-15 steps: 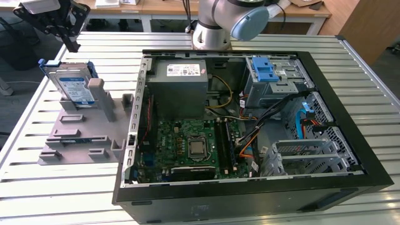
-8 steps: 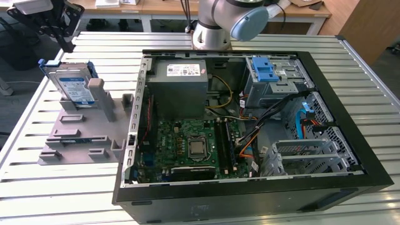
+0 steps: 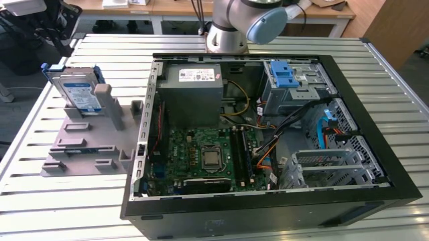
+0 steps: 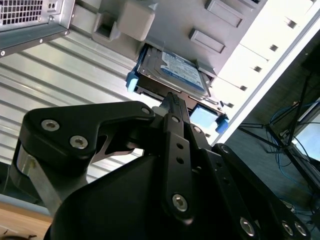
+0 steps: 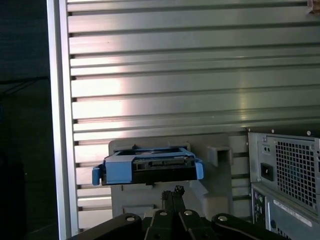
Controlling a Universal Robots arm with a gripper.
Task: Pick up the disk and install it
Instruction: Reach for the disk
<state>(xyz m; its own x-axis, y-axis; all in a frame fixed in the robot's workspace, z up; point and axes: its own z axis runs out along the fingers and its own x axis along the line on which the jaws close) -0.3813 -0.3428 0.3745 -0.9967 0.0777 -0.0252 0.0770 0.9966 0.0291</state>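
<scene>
The disk (image 3: pixel 77 93) is a silver hard drive with a white-and-blue label, framed by blue rails. It stands on edge in a slot of the grey fixture (image 3: pixel 87 148) at the exterior view's left, beside the open computer case (image 3: pixel 395 165). In both wrist views my gripper (image 4: pixel 172 100) (image 5: pixel 173 192) is shut with nothing between its black fingers. It hangs a short way off the disk (image 4: pixel 172 72) (image 5: pixel 147 167), pointing toward it and not touching it. The arm's base (image 3: pixel 228 30) rises behind the case.
Inside the case are a grey power-supply box (image 3: pixel 191 95), a green motherboard (image 3: pixel 204 155), cables and a metal drive cage with a blue latch (image 3: pixel 283 75). The slatted aluminium table (image 3: pixel 67 201) carries everything. Desks and cables lie beyond the table's edges.
</scene>
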